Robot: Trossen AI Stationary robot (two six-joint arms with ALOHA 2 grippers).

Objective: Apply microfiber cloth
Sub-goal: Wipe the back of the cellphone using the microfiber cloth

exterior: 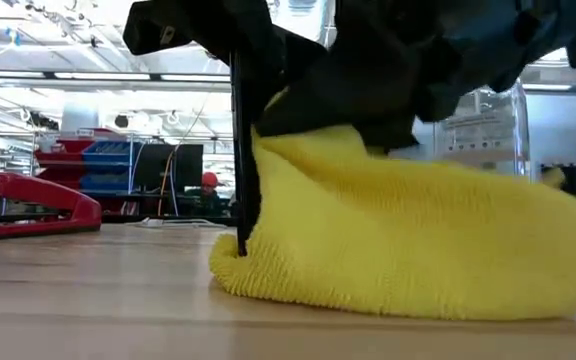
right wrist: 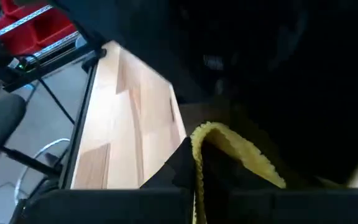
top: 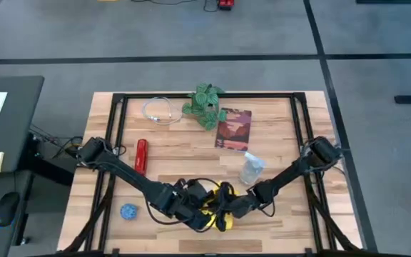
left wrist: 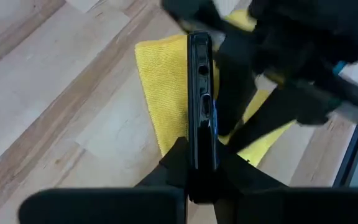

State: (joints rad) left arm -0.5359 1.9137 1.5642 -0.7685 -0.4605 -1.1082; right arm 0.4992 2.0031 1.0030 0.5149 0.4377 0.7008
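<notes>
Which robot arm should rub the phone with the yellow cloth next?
Probably the right arm. Its right pincer is shut on the microfiber cloth, right beside the smartphone. The left pincer holds that phone on edge, so it is busy.

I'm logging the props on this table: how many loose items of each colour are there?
Yellow: 1, the microfiber cloth
Black: 1, the smartphone
Red: 2, the stapler and the book
Green: 1, the plant
Blue: 1, the small round item
White: 1, the cable
Clear: 1, the bag
Total: 8
</notes>
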